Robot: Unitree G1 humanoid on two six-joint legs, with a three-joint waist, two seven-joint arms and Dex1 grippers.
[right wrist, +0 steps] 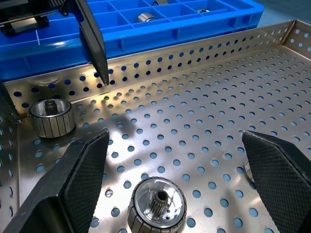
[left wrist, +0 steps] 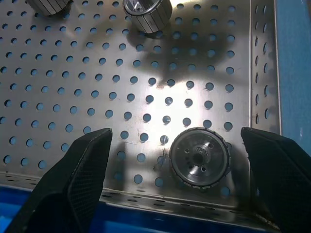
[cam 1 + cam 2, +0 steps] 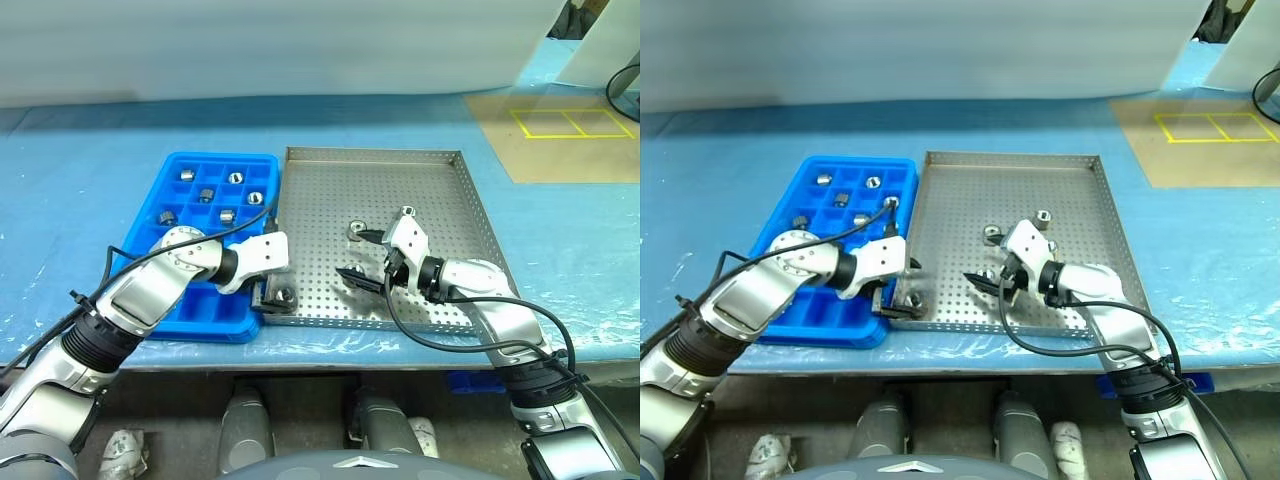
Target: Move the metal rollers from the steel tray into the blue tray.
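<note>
The steel tray [image 3: 400,180] lies mid-table with five metal rollers in it. One roller [image 2: 199,156] sits in its front left corner, and my left gripper [image 3: 275,292] hangs open just above it, one finger on either side. A second roller [image 3: 356,231] lies near the tray's middle, in front of my open right gripper [image 3: 352,254], low between its fingers in the right wrist view. A third roller [image 3: 407,212] rests just behind that hand. The blue tray [image 3: 215,325] adjoins the steel tray's left side, with several rollers [image 3: 206,195] in its far compartments.
A blue plastic sheet [image 3: 80,200] covers the table. A brown mat with yellow tape outlines [image 3: 565,125] lies at the back right. The table's front edge runs just below both trays. The blue tray's near compartments are partly hidden by my left arm.
</note>
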